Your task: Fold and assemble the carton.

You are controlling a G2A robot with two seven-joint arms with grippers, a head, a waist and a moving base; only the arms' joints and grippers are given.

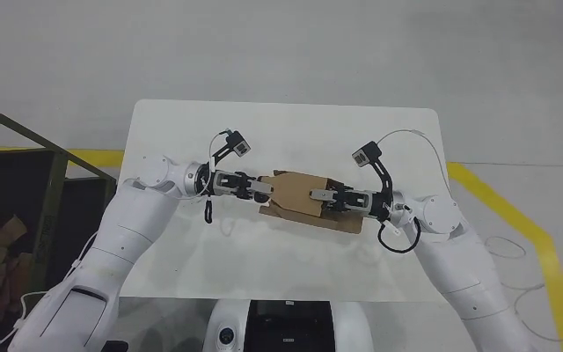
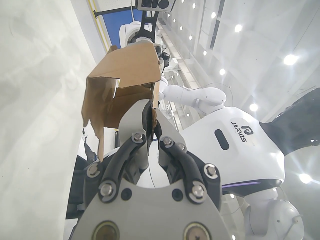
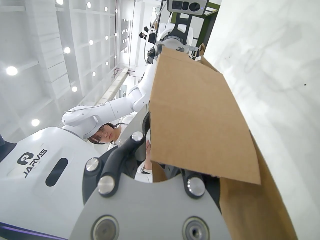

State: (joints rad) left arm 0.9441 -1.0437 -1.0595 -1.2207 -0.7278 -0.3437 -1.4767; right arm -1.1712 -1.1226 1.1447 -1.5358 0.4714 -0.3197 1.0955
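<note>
The carton point(image 1: 299, 189) is showing plain brown all over (no pictures or stripes on it). The table point(image 1: 264, 255) is looking white with faint grey smudges. The left gripper point(image 2: 150, 111) is shining silver with black pads point(image 2: 146, 116). The floor point(image 1: 264, 53) is looking grey, and a yellow line point(image 1: 493, 201) is running across it.

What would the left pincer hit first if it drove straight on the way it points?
The carton itself: the left pincer is shut on its near edge. Beyond it, roughly in line, sits the right pincer at the far end, though depth is unclear.
</note>
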